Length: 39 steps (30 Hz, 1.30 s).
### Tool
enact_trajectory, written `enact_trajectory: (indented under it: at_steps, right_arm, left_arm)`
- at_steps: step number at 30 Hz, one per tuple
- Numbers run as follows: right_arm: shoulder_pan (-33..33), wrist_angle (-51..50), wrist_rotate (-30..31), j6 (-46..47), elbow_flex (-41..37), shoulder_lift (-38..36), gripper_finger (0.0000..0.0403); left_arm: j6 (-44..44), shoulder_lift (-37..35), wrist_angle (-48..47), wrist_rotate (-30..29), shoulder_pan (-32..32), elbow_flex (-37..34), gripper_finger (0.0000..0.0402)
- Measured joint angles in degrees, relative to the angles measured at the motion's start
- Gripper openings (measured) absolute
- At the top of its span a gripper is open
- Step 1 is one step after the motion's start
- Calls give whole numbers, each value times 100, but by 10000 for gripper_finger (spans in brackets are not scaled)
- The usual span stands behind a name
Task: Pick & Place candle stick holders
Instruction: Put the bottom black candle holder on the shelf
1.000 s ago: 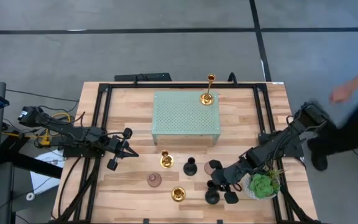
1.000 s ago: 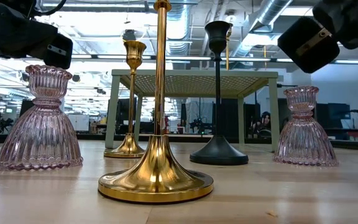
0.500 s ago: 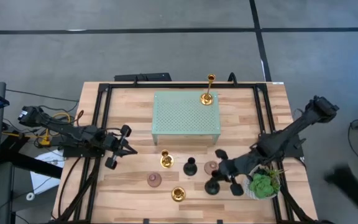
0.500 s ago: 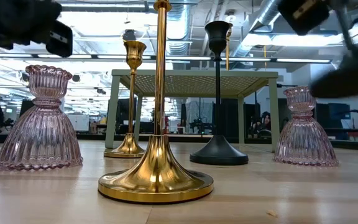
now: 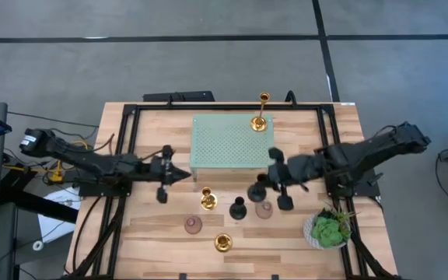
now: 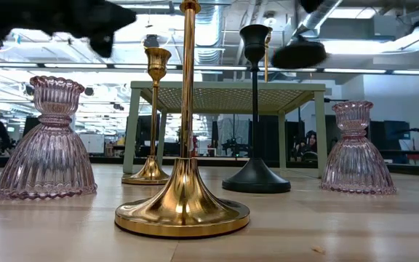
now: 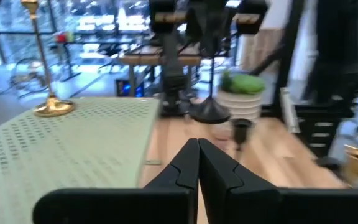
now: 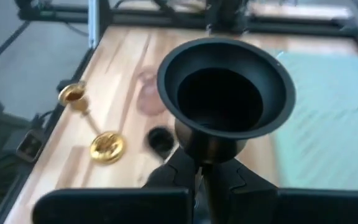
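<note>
1. Both arms had swung inward since a second earlier: the right gripper (image 5: pixel 264 187), then low beside the plant (image 5: pixel 330 231), had lifted a black holder (image 8: pixel 224 102) off the surface (image 5: pixel 154 233) and carried it to the near right corner of the green perforated stand (image 5: pixel 232 144).
2. Right jaws were clamped on the black holder's stem, with its open cup turned toward the wrist camera and the piece held roughly upright.
3. The left gripper (image 5: pixel 179 174) hung near the stand's left edge, jaws pressed together and holding nothing.
4. One gold holder (image 5: pixel 260 120) already stood upright on the stand's far right corner.
5. On the surface in front of the stand remained two gold holders (image 5: pixel 208 200), a second black holder (image 5: pixel 238 208) and two pink holders (image 5: pixel 193 225).
6. Judgement: the step in hand was transport to the stand. To do it well, the holder would need lowering until the base sat flat, clear of the gold holder, and releasing only once it was steady.
</note>
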Motion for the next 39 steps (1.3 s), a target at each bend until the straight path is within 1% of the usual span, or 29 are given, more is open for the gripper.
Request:
enact_trajectory:
  at_steps: [5, 10, 13, 16, 18, 21, 27, 31, 34, 39]
  right_arm:
    - [-766, 13, -554, -338, 336, 58, 1]
    - [-1316, -25, -1102, -574, 473, 176, 1]
    - [-1567, -181, -1357, -622, 509, 295, 1]
    - [-1751, -147, -1500, -795, 673, 470, 1]
    - [-1837, -164, -1506, -862, 873, 624, 1]
    - [-1919, -437, -1512, -1008, 1201, 821, 1]
    - [-2020, -650, -1551, -1315, 1780, 1216, 1]
    - [-2104, -633, -1792, -1457, 1973, 1469, 1]
    - [-2133, -645, -1791, -1501, 2052, 1669, 1]
    - [-2131, -513, -1791, -1581, 2158, 1777, 1]
  left_arm:
    - [10, 1068, -22, -4, 531, 652, 6]
    - [11, 1749, -30, 2, 901, 1194, 6]
    - [182, 2016, -11, 228, 1050, 1550, 6]
    - [402, 2254, -10, 576, 1170, 1952, 6]
    - [419, 2333, -214, 796, 1281, 2172, 6]
    - [377, 2429, -481, 907, 1406, 2409, 6]
    - [397, 2429, -510, 971, 1426, 2416, 6]
    - [448, 2429, -474, 1155, 1422, 2416, 9]
    - [451, 2429, -468, 1161, 1422, 2416, 28]
    - [431, 2429, -474, 1161, 1422, 2416, 79]
